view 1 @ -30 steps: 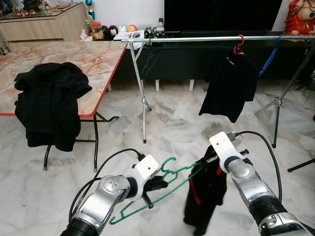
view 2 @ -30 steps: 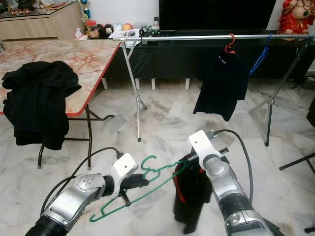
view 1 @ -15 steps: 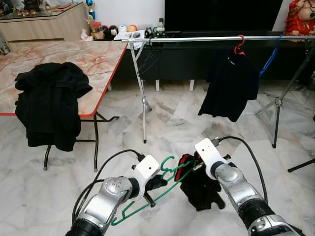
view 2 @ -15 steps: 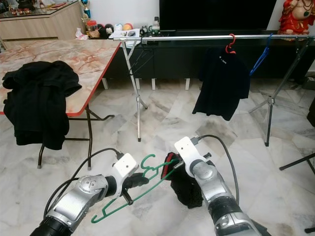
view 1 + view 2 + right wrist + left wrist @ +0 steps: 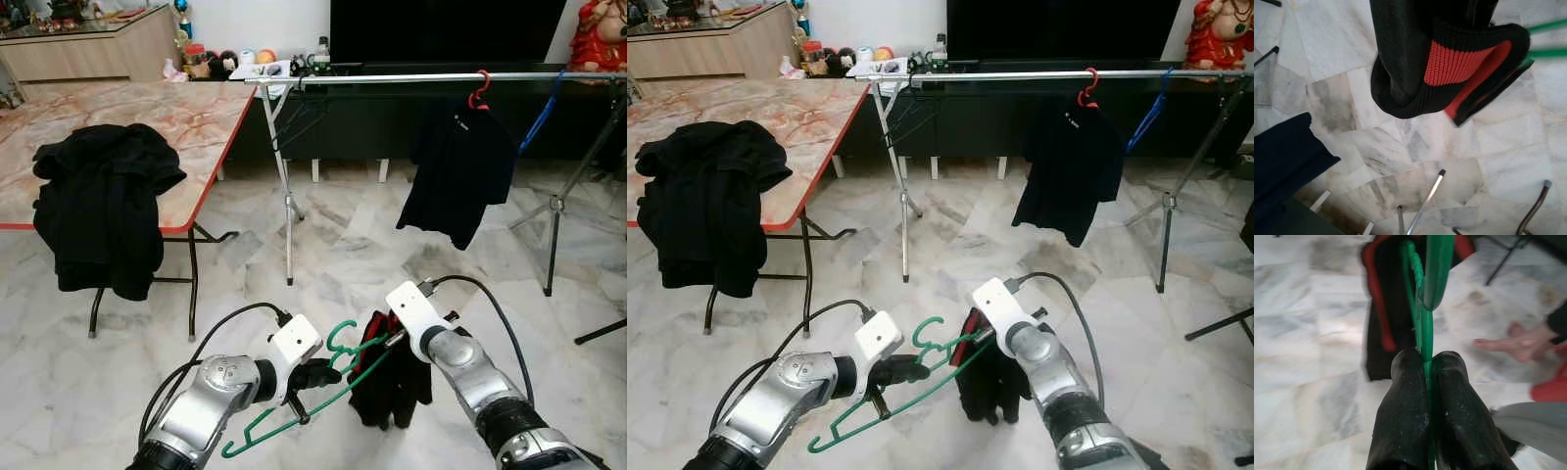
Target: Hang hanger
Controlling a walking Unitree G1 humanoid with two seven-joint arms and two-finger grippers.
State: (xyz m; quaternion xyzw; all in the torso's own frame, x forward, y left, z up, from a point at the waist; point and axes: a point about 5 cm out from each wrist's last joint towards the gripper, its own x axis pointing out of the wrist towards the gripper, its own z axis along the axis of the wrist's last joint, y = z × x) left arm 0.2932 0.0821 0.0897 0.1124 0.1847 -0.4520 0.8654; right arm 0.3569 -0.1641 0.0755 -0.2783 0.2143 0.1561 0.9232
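Observation:
My left gripper [image 5: 318, 374] is shut on a green wire hanger [image 5: 294, 411], low in front of me; the left wrist view shows both black fingers [image 5: 1410, 382] pinching its green wire [image 5: 1425, 333]. Just to its right, my right gripper [image 5: 397, 338] holds up a black garment with a red collar [image 5: 392, 382], which hangs limp from it. The hanger's right arm reaches into the red collar [image 5: 1464, 66]. The garment hides the right fingers. A silver clothes rail [image 5: 411, 76] runs across the back.
On the rail hang a black shirt on a red hanger [image 5: 458, 176] and a bare blue hanger [image 5: 537, 117]. A marble-top folding table [image 5: 196, 127] at left carries a heap of black clothes [image 5: 103, 211]. The rail's legs [image 5: 286, 206] stand on marble floor.
My right gripper moved left toward the hanger with the garment. The garment bunched up half a second ago and now hangs straight down at the hanger's tip. The left gripper barely moved.

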